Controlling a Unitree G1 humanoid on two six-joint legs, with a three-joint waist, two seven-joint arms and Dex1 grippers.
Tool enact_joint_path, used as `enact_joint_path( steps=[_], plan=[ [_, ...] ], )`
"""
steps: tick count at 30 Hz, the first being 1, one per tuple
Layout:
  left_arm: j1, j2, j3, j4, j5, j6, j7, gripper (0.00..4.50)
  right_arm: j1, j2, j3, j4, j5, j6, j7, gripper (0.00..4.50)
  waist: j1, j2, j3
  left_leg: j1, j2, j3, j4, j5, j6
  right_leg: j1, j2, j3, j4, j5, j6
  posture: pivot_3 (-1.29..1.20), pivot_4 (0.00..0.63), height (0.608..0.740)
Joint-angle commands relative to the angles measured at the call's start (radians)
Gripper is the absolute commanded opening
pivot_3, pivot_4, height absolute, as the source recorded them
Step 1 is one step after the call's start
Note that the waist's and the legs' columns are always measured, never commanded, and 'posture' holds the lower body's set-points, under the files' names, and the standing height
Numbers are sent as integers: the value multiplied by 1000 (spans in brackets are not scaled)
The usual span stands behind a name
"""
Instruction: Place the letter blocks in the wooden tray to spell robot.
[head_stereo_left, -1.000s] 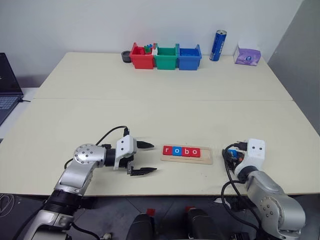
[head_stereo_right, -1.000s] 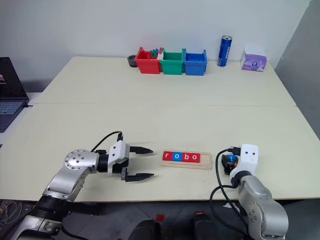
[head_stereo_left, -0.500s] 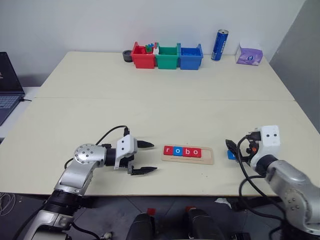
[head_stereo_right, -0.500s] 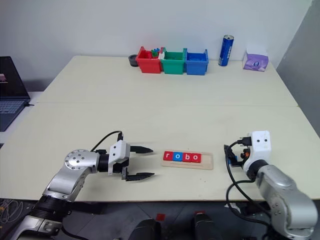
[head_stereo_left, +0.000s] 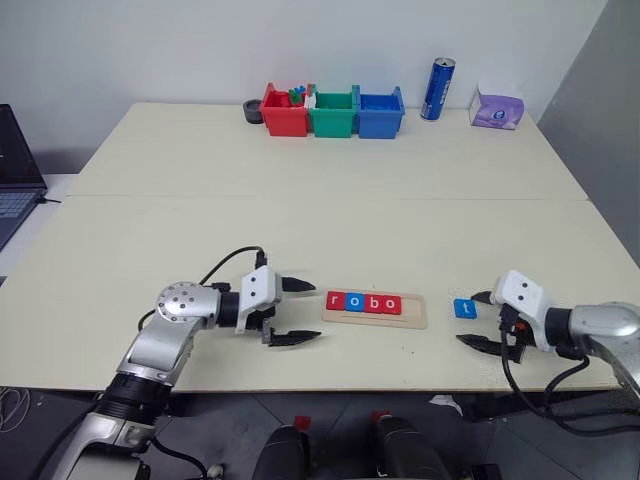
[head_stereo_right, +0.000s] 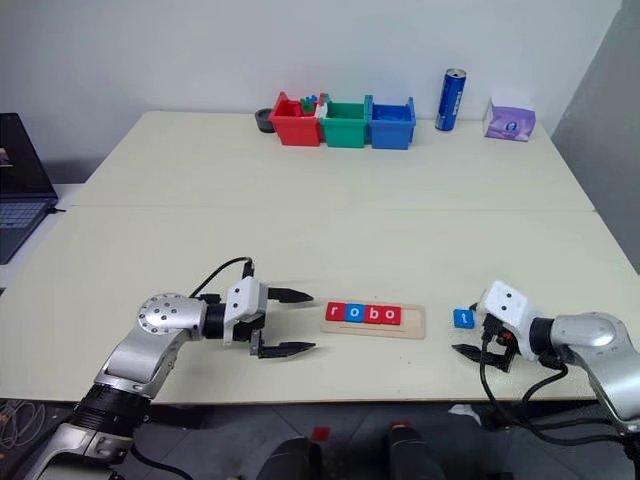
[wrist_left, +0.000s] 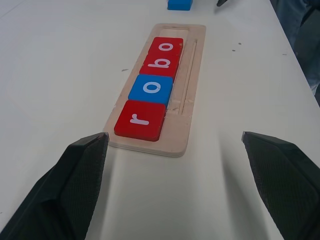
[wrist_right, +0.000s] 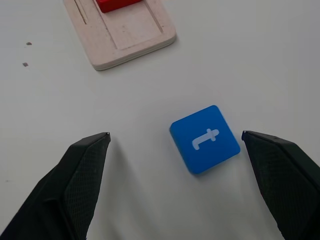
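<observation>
Wooden tray (head_stereo_left: 375, 309) lying near the front edge of the tabletop (head_stereo_left: 320, 230), holding four letter blocks in a row: red "r" (wrist_left: 140, 120), blue "o" (wrist_left: 151, 88), red "b" (wrist_left: 162, 63) and red "o" (wrist_left: 167, 47), with the tray's right end bare. The fifth block, blue "t" (wrist_right: 204, 139), lies flat on the tabletop just right of the tray, apart from it. Left gripper (head_stereo_left: 297, 311), fingers spread wide and holding nothing, points at the tray's left end. Right gripper (head_stereo_left: 481, 320), fingers likewise wide apart and empty, sits just right of the "t" block without touching it.
</observation>
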Motion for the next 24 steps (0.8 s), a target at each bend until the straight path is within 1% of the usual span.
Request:
enact_joint_path(
  steps=[1,6,11,14,19,21,24],
  plan=[
    [-4,2,-2,-20,2,-6,-3,4500,-85,-12,21,94,-24,-61,70,4485,1,0,0,0,0,0,0,0,0,0,0,0,0,0,0,0,150,740],
    [13,10,4,-44,0,2,4,4500,-166,6,64,201,-18,-44,154,4485,4,0,0,0,0,-1,0,0,0,0,-1,0,0,0,0,0,150,740],
    [25,17,10,-61,-1,8,9,4500,-206,31,94,274,-33,-36,192,4485,4,0,0,0,0,-1,0,0,0,0,-1,0,0,3,-5,0,150,740],
    [29,21,11,-72,-3,15,13,4500,-211,41,100,283,-35,-29,199,3914,4,0,0,0,1,-1,0,0,0,0,-1,0,1,3,-5,0,150,740],
    [32,28,16,-83,-4,28,14,4500,-207,43,83,258,-15,-6,212,2081,4,0,0,0,1,-1,0,0,0,0,-1,-1,1,3,-5,0,150,740],
    [35,33,18,-81,-3,27,13,4500,-205,39,69,229,-1,2,215,1471,4,0,0,0,1,-1,0,0,0,0,-1,-1,1,3,-5,0,150,740],
    [41,39,22,-78,-5,22,11,4500,-211,52,49,154,37,40,206,1461,3,0,0,0,1,-2,0,0,0,0,-1,-1,1,3,-5,0,150,740]
  ],
)
